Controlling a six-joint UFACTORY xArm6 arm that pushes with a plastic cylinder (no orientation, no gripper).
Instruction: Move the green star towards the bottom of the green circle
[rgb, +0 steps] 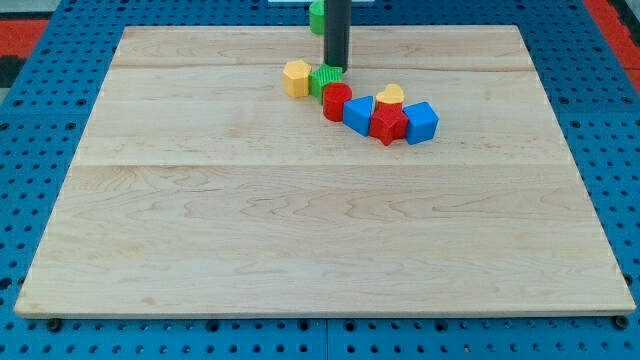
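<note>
So my tip (335, 67) sits touching the far edge of the green star (324, 80), nothing gripped since it's just a rod, and next I'd nudge the star farther toward the green circle (316, 15).

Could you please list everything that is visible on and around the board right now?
wooden board: one, pale wood, fills most of the view
pegboard base: one, blue, around the board
green circle: one, green, at the view's top edge, partly behind the rod
green star: one, green, below the circle
yellow block: one, yellow, left of the star
red block: one, red, below right of the star
blue block: one, blue, right of that
red star: one, red, further right
yellow heart: one, yellow, above it
blue cube: one, blue, rightmost
my tip: one, dark, at the star's upper edge
</note>
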